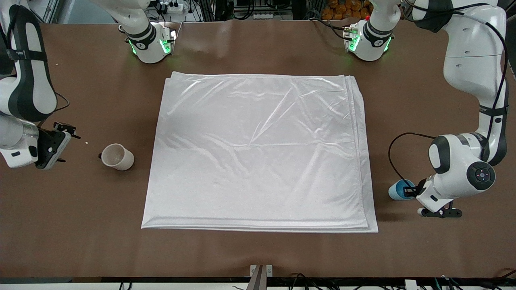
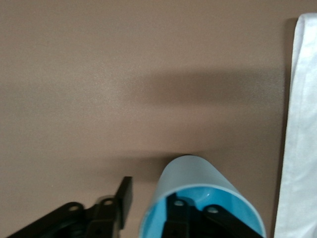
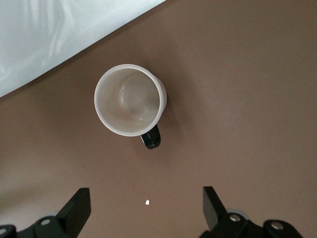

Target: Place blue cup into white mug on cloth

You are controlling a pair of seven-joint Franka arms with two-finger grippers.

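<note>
The blue cup (image 1: 398,189) (image 2: 190,181) stands upright on the brown table beside the cloth's edge at the left arm's end, its mouth toward my left gripper (image 1: 413,191) (image 2: 151,194). One finger is inside the cup and the other (image 2: 125,196) is outside, a sliver off the wall; the jaws stand narrow but open. The white mug (image 1: 117,156) (image 3: 130,100) stands upright off the cloth (image 1: 258,153) at the right arm's end, handle pointing away from the cloth. My right gripper (image 1: 64,144) (image 3: 146,196) hangs open beside the mug, nothing between its fingers.
The cloth (image 2: 303,124) (image 3: 49,34) covers the table's middle. A small white crumb (image 3: 147,202) lies on the table under the right gripper. Both arm bases stand along the table's edge farthest from the front camera.
</note>
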